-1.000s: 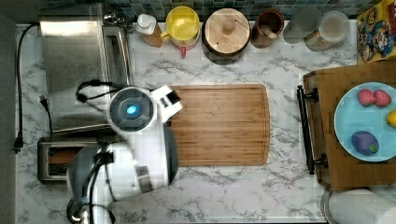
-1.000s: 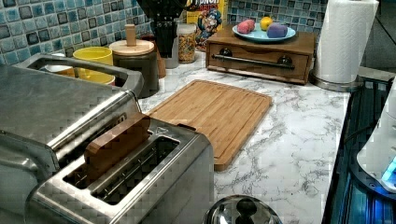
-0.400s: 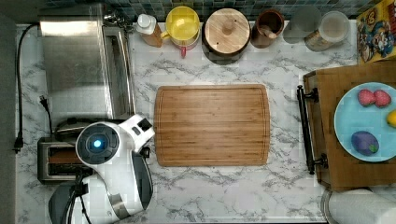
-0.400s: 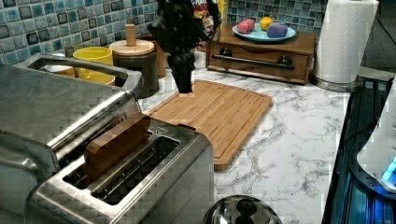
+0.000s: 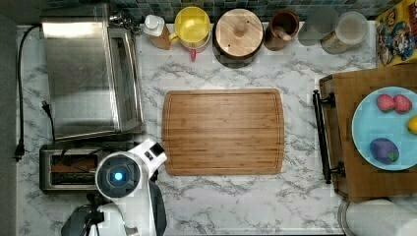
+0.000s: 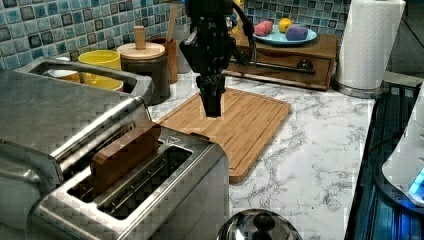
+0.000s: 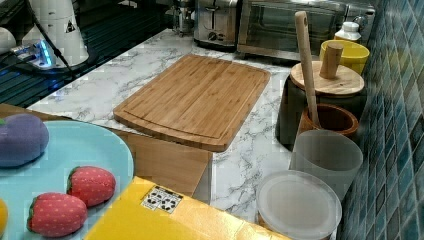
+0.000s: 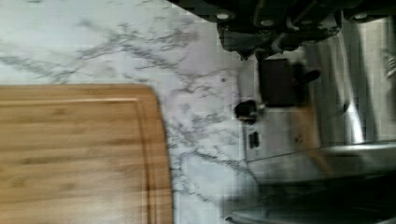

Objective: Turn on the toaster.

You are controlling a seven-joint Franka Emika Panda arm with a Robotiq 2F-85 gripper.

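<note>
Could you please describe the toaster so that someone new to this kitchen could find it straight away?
Start at the large steel toaster oven at the top view's left end of the marble counter. The toaster sits right beside it, toward the counter's front edge. It is much smaller, with two long top slots, one holding a brown slice.

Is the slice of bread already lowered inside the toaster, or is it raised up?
Raised up. In the left view the brown slice stands well above the slot of the toaster, so the toaster looks not yet switched on.

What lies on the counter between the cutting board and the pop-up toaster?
Only bare marble counter separates the cutting board from the toaster; the wrist view shows this stretch.
</note>
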